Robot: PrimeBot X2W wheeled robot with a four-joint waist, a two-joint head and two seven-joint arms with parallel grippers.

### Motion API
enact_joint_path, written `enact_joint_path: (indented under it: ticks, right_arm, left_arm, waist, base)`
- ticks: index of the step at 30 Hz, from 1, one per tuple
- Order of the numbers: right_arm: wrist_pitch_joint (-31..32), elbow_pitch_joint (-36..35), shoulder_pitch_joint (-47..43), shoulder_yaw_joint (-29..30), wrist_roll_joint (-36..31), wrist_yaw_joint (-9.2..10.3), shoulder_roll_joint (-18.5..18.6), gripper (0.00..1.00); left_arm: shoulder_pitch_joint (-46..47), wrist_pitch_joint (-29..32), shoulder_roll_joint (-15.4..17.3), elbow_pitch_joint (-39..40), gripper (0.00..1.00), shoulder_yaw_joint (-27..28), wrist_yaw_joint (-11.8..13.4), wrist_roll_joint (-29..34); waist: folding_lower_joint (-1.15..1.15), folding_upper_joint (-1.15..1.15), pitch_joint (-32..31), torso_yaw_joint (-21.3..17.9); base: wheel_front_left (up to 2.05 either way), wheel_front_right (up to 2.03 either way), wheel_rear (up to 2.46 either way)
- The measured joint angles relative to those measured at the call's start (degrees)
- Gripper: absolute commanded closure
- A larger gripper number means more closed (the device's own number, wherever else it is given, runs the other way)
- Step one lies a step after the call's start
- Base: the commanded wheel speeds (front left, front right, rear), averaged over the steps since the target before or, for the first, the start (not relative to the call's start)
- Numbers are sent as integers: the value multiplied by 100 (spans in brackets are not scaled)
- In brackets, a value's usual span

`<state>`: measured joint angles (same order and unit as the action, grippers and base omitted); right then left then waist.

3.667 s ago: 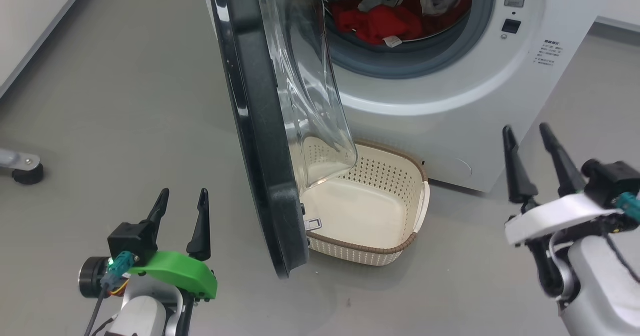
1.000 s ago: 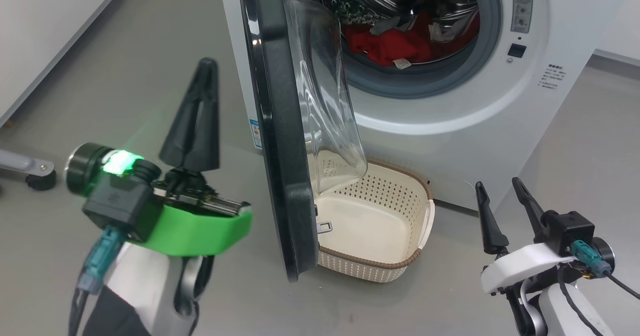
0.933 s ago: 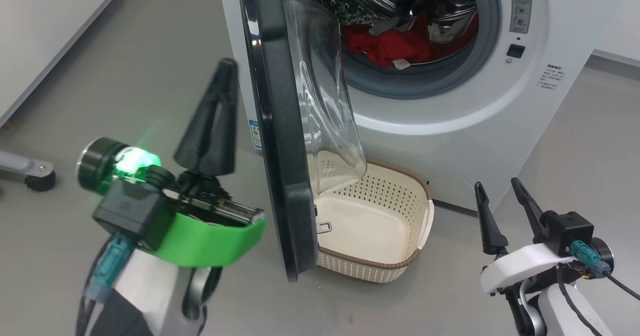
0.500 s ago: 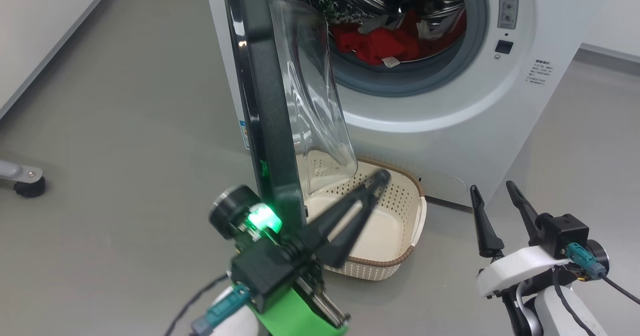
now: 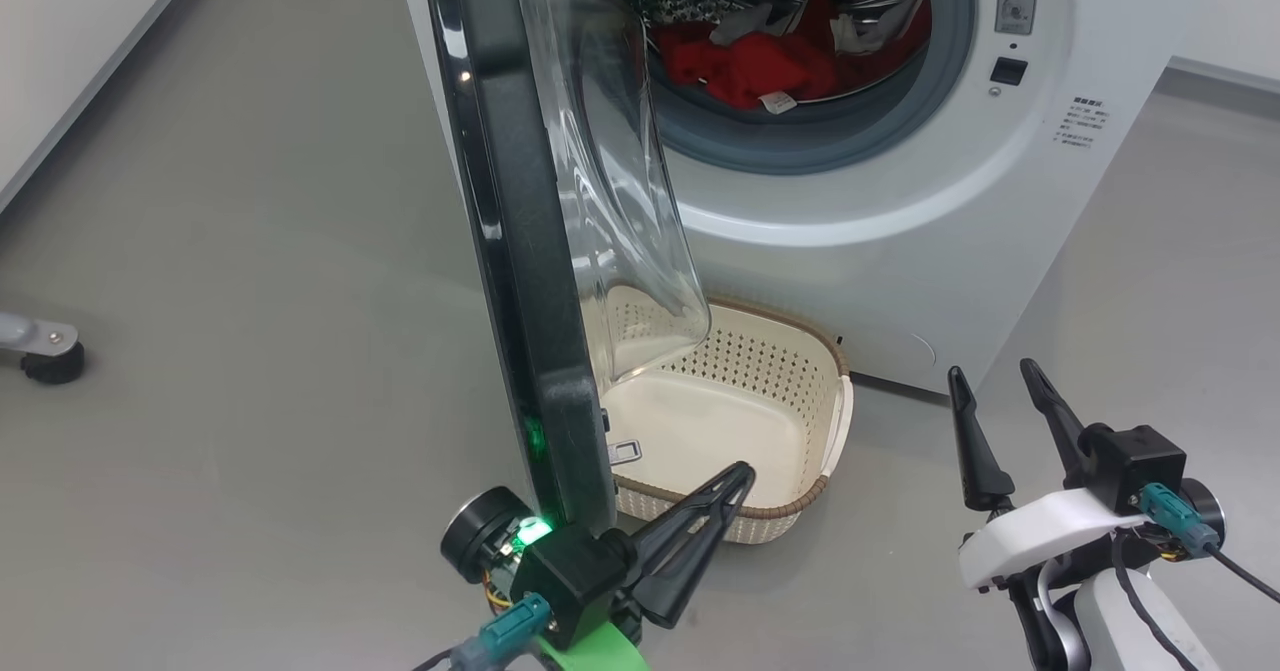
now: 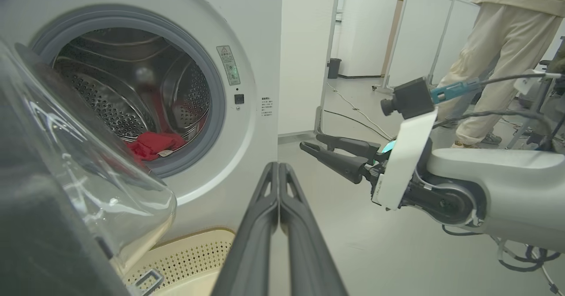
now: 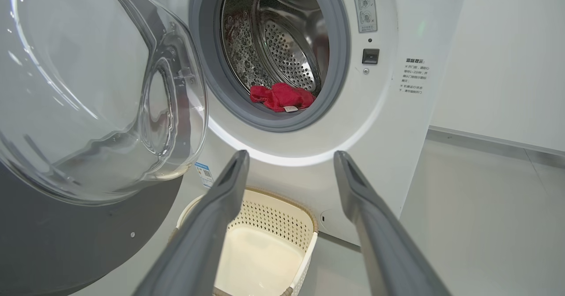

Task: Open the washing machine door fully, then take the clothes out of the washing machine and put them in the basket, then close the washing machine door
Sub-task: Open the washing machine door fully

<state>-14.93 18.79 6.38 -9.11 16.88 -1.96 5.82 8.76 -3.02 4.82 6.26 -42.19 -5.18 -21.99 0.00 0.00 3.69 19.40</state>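
Dropping from beside the door's outer face, the left claw (image 5: 738,476), its two long dark fingers pressed together, now lies low by the bottom edge of the large round door with glossy black rim and clear glass bowl (image 5: 520,281). It points across the door's inner side towards the near rim of the small cream perforated plastic basket (image 5: 832,421). That looks like a set-up to push the part-open door wider. The right claw (image 5: 990,376) hangs empty, fingers apart. The bright red fabric clothes (image 5: 745,61) lie in the drum of the big white front-loading washing machine (image 5: 900,241). The basket, on the grey floor (image 5: 250,251) at its foot, holds nothing. Contact between left claw and door is impossible to judge, and the door hides the basket's left side.
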Motion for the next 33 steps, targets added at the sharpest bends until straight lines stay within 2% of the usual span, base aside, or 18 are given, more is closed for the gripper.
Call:
enact_joint_path:
  ticks: [14, 33]
  right_arm:
    - [0, 21, 19, 94, -90, -73, -32, 0]
    - [0, 91, 23, 218, -204, -151, -63, 0]
  left_arm:
    - [-74, 49, 187, -400, 100, 430, 322, 33]
    - [-101, 11, 167, -689, 100, 627, 437, -83]
  waist:
    - [0, 0, 90, 56]
    - [0, 0, 88, 91]
  base:
    - [0, 0, 0]
    - [0, 0, 0]
